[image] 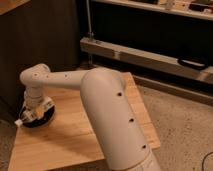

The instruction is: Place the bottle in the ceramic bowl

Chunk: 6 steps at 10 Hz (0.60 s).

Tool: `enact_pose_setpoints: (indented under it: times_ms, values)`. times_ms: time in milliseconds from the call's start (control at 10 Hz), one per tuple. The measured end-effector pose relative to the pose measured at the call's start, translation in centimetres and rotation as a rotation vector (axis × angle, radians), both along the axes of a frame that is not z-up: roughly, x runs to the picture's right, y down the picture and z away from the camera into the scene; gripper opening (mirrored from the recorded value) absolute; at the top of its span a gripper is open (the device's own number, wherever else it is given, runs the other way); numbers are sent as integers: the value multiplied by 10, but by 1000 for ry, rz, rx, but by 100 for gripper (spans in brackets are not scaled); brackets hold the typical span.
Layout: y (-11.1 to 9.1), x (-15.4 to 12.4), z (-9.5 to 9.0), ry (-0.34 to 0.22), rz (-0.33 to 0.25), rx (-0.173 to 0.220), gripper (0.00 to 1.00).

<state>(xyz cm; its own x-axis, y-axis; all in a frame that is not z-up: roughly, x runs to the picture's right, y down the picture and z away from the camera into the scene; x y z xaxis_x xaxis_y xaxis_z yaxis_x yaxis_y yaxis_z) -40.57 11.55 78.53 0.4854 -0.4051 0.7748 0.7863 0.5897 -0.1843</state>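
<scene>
black ceramic bowl (44, 118) under hand (31, 116)

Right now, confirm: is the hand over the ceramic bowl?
Yes, the hand sits directly above the ceramic bowl at the table's left edge.
</scene>
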Motion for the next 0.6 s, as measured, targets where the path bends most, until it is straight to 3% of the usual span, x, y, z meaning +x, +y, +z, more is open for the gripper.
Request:
enact_pose_setpoints:
  times_ms: [600]
  values:
    - [1,1,2,3,0,-2,75]
